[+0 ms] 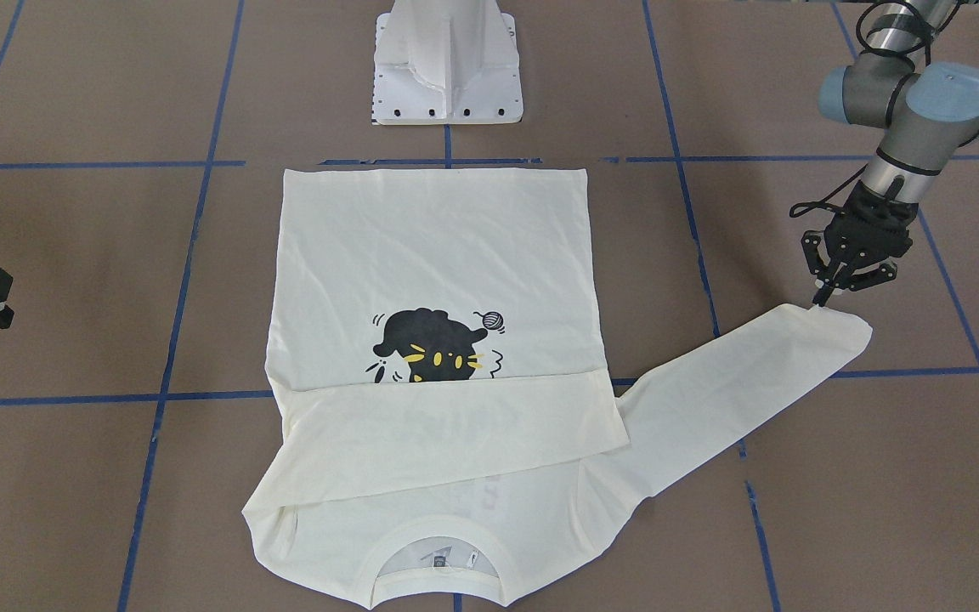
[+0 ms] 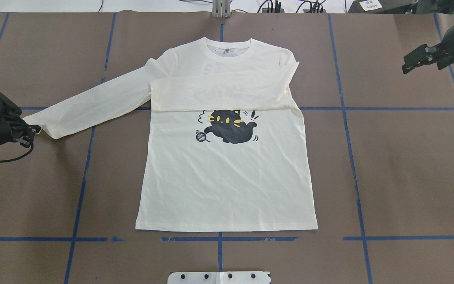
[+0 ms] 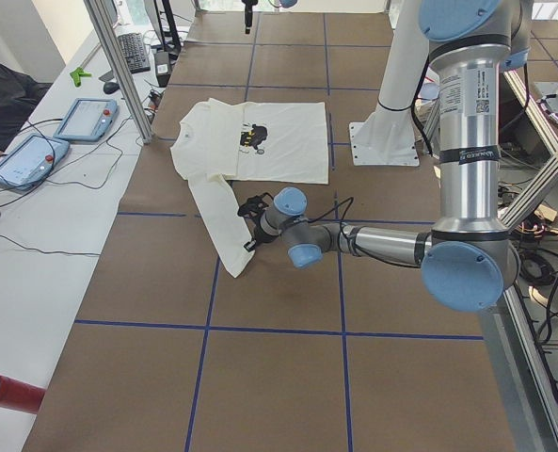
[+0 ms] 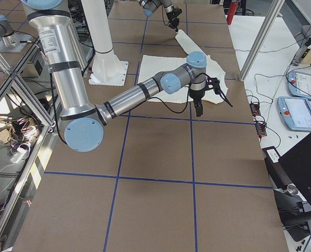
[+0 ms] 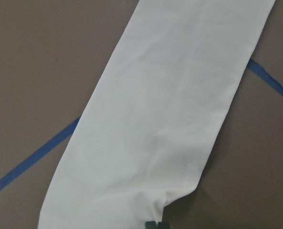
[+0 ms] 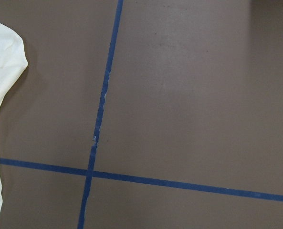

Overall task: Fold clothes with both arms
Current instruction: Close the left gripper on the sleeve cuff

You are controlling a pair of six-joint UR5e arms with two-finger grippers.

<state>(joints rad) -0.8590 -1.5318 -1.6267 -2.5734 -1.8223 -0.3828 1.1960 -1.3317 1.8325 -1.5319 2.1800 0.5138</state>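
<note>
As left pincer [image 1: 821, 297] grips its cuff [image 1: 840, 330], shirt [image 1: 438, 246] lies flat

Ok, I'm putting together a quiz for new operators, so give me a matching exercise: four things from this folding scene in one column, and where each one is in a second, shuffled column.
Things:
1. left gripper
2. right gripper
3. folded sleeve
4. outstretched sleeve

Places:
a. across the chest, its edge over the top of the cat print
b. over bare table, away from the shirt
c. at the cuff
d. flat on the table, reaching to the robot's left

Pairs: 1-c, 2-b, 3-a, 4-d
</note>
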